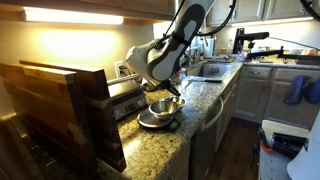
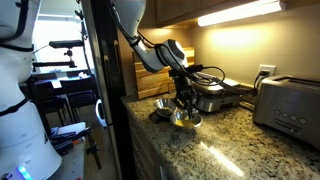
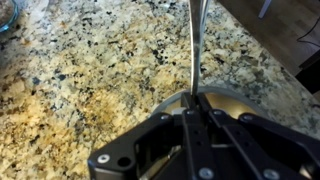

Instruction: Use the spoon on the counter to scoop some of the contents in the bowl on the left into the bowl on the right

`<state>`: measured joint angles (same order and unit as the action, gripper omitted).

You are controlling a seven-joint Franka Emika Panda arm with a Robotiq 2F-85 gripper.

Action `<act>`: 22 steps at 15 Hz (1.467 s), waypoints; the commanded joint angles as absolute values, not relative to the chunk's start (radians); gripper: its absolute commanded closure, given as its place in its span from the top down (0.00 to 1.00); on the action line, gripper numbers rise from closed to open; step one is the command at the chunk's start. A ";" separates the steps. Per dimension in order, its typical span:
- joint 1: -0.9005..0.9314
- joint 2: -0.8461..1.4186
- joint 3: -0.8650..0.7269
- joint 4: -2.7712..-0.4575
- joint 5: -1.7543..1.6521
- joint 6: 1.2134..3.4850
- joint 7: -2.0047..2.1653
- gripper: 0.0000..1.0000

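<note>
As we look along the counter [image 1: 195, 135], gripper [image 1: 162, 90]: hangs low over the worktop, pointing down; here it is too small for us to tell how its jaws stand.
Arm [image 1: 185, 30]: comes down from above to the gripper.
Bowl [image 1: 166, 104]: shiny metal, right under the gripper, on the speckled counter.
Boards [image 1: 60, 110]: wooden, standing on edge at the near end of the counter.
Counter [image 2: 235, 150], exterior view: tan and brown stone, lit warm by a strip lamp [image 2: 240, 12] under the cabinets.
Gripper [image 2: 186, 100]: just above a bright bowl [image 2: 187, 119]; we see a second bowl [image 2: 160, 105] just beside that one.
Toaster [image 2: 290, 105]: on the counter, well apart from both bowls.
Gripper [image 3: 193, 108], wrist view: jaws pressed together, clamped on the thin handle of the spoon [image 3: 195, 50].
Spoon: its handle runs straight up the picture over the counter [image 3: 80, 80]; we cannot see its scoop end.
Bowl [image 3: 236, 97]: its curved rim shows just past the fingertips.
</note>
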<state>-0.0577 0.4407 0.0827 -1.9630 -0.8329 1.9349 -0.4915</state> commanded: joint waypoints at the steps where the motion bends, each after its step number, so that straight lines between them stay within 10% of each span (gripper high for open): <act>1: -0.080 0.340 0.059 -2.055 -0.785 2.005 -0.469 0.04; 22: -0.029 0.054 0.043 -2.247 -0.686 2.140 -0.540 0.04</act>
